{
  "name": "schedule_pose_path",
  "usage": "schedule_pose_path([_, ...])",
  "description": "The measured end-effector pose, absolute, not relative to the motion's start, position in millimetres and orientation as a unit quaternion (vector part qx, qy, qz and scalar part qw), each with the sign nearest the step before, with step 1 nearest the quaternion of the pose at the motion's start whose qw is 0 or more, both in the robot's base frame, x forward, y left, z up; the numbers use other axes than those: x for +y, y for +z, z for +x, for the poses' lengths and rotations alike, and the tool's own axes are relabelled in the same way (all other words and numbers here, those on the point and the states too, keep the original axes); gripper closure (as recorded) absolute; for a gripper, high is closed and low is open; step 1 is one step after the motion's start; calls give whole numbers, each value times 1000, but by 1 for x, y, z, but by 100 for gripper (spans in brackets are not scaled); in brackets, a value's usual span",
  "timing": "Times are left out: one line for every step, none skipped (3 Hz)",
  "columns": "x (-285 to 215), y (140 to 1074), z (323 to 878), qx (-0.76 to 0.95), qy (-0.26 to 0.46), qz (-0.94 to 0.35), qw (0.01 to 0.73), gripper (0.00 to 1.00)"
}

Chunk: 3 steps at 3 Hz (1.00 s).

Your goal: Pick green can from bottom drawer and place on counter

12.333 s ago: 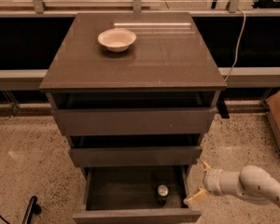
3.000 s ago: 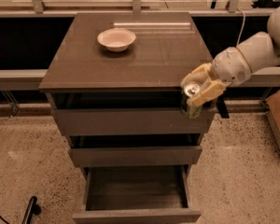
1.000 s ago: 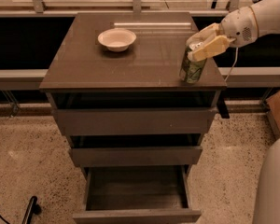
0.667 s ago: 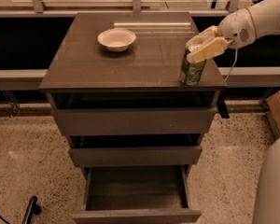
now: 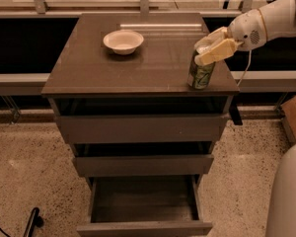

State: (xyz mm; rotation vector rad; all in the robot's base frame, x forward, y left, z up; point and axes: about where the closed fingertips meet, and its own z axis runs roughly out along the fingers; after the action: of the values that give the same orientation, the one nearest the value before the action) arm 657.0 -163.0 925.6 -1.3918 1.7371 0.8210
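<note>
While the green can (image 5: 201,74) stands upright on the worktop (image 5: 113,73) near its front right corner, the gripper (image 5: 213,47) sits at the can's top, reaching in from the right. Its pale fingers (image 5: 218,52) appear to be opening around the upper rim of the can, and release is judged under way. The can's base seems to rest on the surface, close to the front edge. The bottom drawer (image 5: 144,211) stands pulled out below with nothing visible inside. A white bowl (image 5: 123,41) lies well apart, toward the rear left.

Recommended handling: confirm the base is fully seated and level before opening the fingers further. Open them evenly so neither side drags the can toward the edge. Withdraw upward and to the right, clear of the rim, before any sideways swing. Given the nearness of the front edge, any nudge forward risks a fall.
</note>
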Motion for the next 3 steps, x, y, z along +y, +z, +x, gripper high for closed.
schedule_pose_path([-164, 913, 666, 678, 338, -517, 398, 30])
schedule_pose_path([-161, 913, 667, 677, 339, -519, 396, 6])
schedule_pose_path([-159, 912, 668, 677, 339, -519, 396, 0])
